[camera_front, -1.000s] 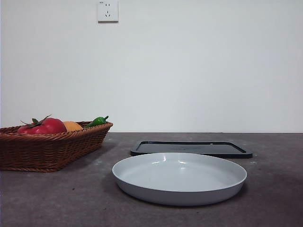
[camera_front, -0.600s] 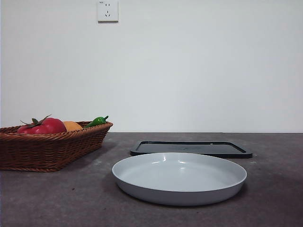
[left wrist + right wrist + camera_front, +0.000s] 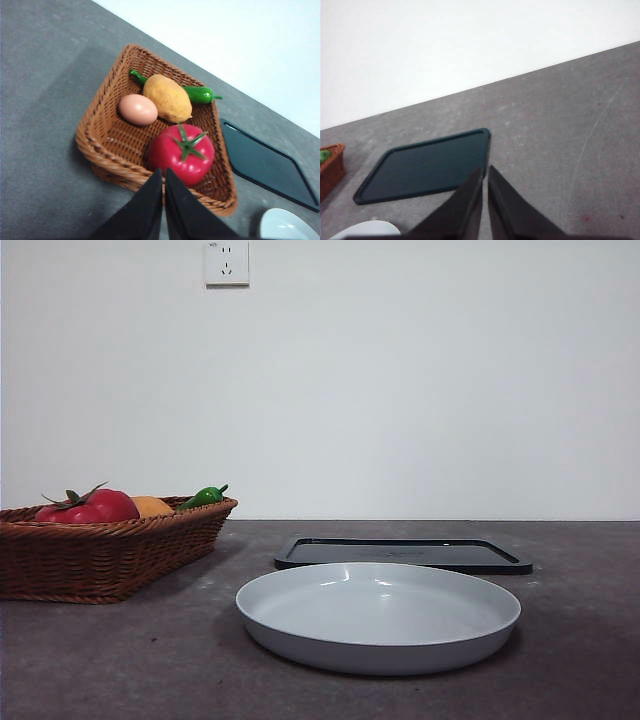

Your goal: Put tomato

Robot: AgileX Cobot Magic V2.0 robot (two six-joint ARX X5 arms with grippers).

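Grey and matte, the tabletop (image 3: 120, 660) carries everything, and the layout reads as a source on one side and landing places on the other. Largest on it is the wicker basket (image 3: 100, 560), whose woven walls keep the round produce from rolling; next comes the pale shallow plate (image 3: 378, 615), standing bare and nearest the front camera, which I judge the likeliest place for the fruit to go, though the task names no target. Behind the plate lies a flat black tray (image 3: 405, 553), equally bare. Neither arm shows in the front view. The left gripper (image 3: 164, 185) hangs above the basket's near rim with its jaws pressed together and holding nothing, so they would have to part before any grasp; its camera looks down at a slant onto the load, which suggests this arm is the one lined up to pick. The right gripper (image 3: 485, 182) hovers over bare table near the tray's corner, jaws likewise closed and empty, apparently waiting out of the way. Inside the basket the tomato (image 3: 181, 153) sits at the end nearest the left gripper, stem up, untouched; a lumpy orange fruit (image 3: 167, 98) lies just beyond it, a pale pink egg alongside, and a slim green pepper (image 3: 200, 93) rests along the far wall
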